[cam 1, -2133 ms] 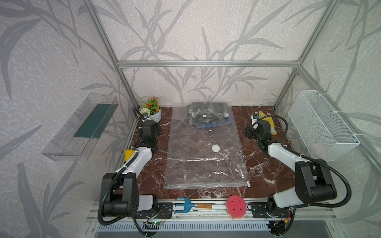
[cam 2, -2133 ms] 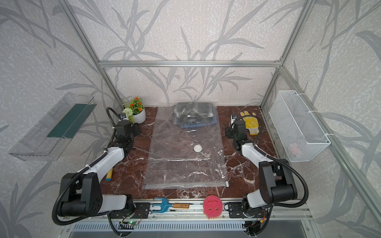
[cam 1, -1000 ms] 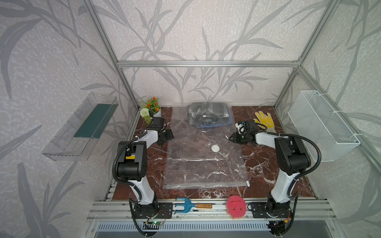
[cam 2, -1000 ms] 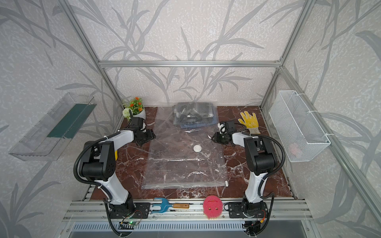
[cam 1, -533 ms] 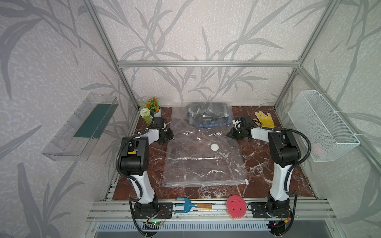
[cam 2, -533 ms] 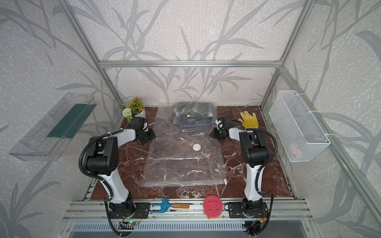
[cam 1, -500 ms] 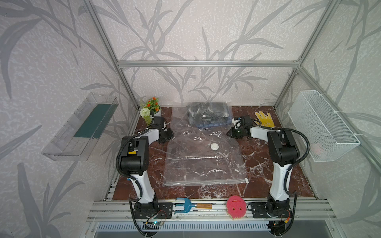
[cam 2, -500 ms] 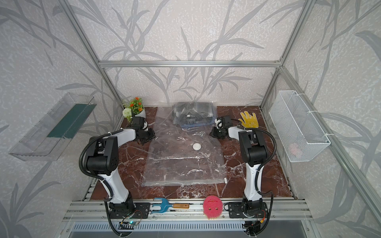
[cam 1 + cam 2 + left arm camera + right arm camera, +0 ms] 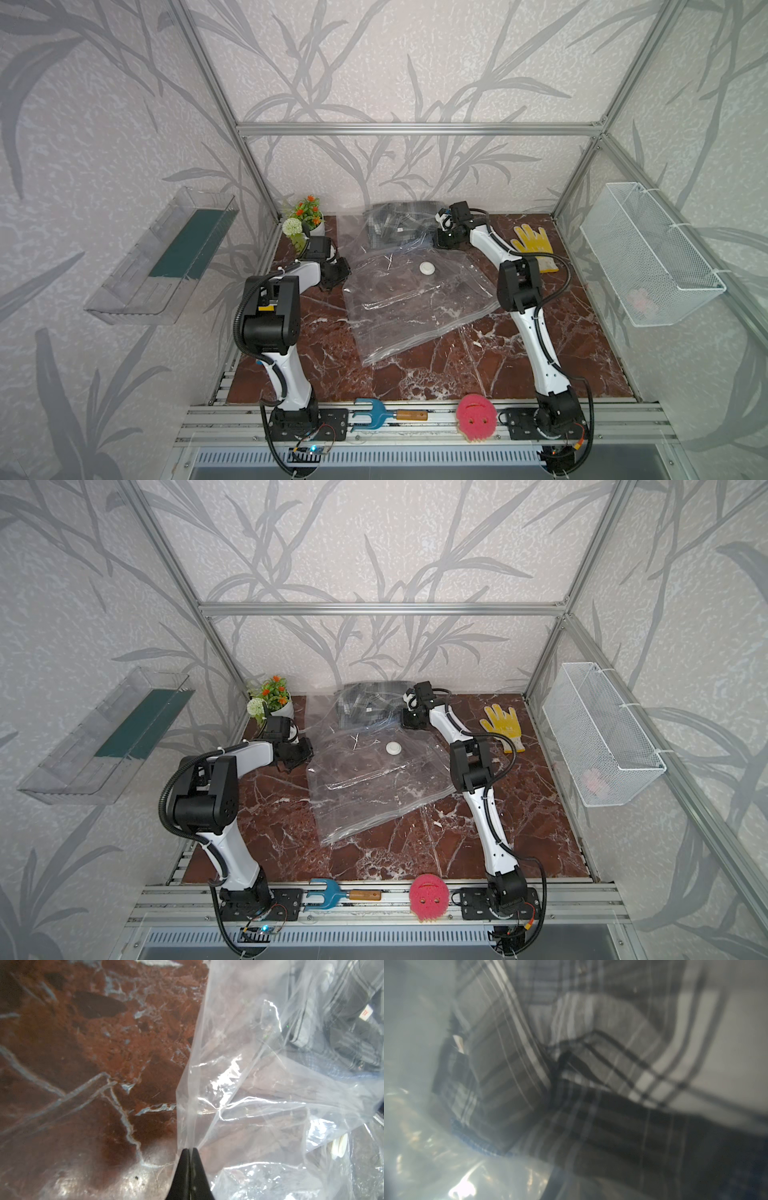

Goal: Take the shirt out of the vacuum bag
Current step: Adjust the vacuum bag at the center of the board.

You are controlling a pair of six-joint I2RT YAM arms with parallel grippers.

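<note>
Red-brown marble surface (image 9: 415, 374) inside a metal-framed booth, pale leaf-patterned walls on three sides.

From the centre toward 12 o'clock: vacuum bag (image 9: 415, 303), clear and crinkled, lying skewed with its nearest corner pointing to about 7 o'clock. Round white valve disc (image 9: 427, 268) on the upper sheet, slightly toward 12 from the middle. In the bag's far end at 12 o'clock: folded plaid shirt (image 9: 399, 226) in grey, white and dark bands, visible through the plastic in both top views and, blurred and close, in the right wrist view.

Left pincer (image 9: 338, 272) at about 10 o'clock, on the bag's left edge. In the left wrist view, black fingertips (image 9: 184, 1165) pressed together with a pinch of the plastic edge between them, film puckered and fanning out from the grip.

Right pincer (image 9: 445, 241) at about 1 o'clock, against the bag's right edge just beside the shirt. Fingers out of sight in the right wrist view and too small in the top views; they are nearly shut, but cannot tell whether clamped on anything.

Around the rim:
- Potted plant (image 9: 307, 216) at 11.
- Yellow glove (image 9: 534, 245) at 2.
- Wire basket (image 9: 648, 257) on the wall at 3.
- Clear shelf (image 9: 166, 257) on the wall at 9.
- Blue garden fork (image 9: 370, 415) and pink sponge (image 9: 476, 417) on the front rail near 6.
</note>
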